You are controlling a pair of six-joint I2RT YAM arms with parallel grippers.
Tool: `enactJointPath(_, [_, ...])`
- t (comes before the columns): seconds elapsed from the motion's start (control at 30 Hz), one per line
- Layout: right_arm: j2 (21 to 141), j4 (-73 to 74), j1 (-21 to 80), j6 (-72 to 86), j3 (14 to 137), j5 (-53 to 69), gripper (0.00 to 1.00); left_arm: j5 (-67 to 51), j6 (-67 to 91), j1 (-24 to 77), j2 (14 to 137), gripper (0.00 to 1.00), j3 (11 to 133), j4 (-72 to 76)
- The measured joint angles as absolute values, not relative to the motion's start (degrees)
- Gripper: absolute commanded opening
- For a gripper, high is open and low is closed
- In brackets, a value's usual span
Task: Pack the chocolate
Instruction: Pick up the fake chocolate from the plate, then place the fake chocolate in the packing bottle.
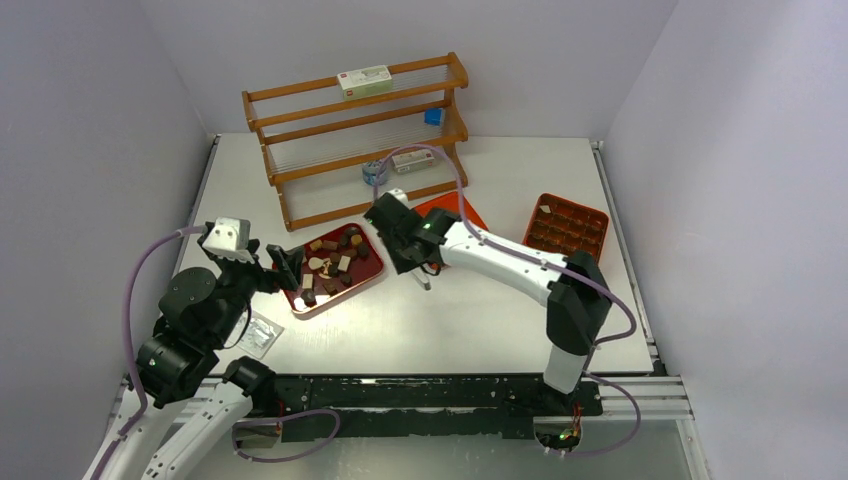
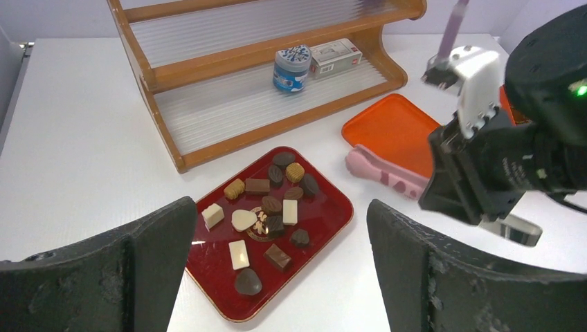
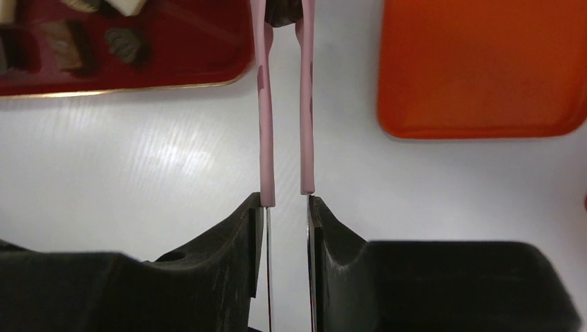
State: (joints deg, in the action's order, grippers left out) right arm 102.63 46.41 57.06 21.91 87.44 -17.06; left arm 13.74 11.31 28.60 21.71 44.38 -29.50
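Note:
Several chocolate pieces (image 1: 330, 265) (image 2: 266, 207), dark, brown and cream-white, lie on a dark red tray (image 1: 372, 272) (image 2: 325, 218) (image 3: 173, 62). My left gripper (image 1: 285, 265) (image 2: 280, 207) stands open at the tray's left edge, holding nothing. Just right of the tray, my right gripper (image 1: 400, 238) (image 3: 287, 204) is shut on pink tongs (image 2: 384, 176) (image 3: 266, 104). The tongs' arms are squeezed nearly parallel. Something small and dark (image 3: 284, 10) sits between their tips at the top edge of the right wrist view, and I cannot tell what it is.
An orange lid (image 1: 455, 210) (image 2: 394, 131) (image 3: 477, 69) lies right of the tongs. An orange box with compartments (image 1: 567, 226) sits at the far right. A wooden rack (image 1: 355, 140) stands at the back, holding a jar (image 2: 291, 68) and small boxes. A clear packet (image 1: 258, 335) lies near my left arm.

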Motion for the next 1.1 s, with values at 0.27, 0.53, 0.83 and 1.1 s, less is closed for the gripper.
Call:
enactJointPath(0.27, [96.09,46.02,46.09,22.72,83.72,-17.69,0.28,13.58,11.31,28.60,22.22,0.97,44.38,-29.50])
enactJointPath(0.53, [87.29,46.11,32.84,22.76,77.84,-19.62,0.29,13.21,11.31,28.60,22.63,0.97,44.38,-29.50])
enactJointPath(0.83, [86.13,46.15,15.18,22.68,76.71,-22.61,0.29,12.64,11.31,28.60,22.94,0.97,44.27,-29.50])
enactJointPath(1.1, [88.23,46.11,7.31,22.74,76.82,-22.52,0.29,11.73,11.31,28.60,23.33,0.97,44.16,-29.47])
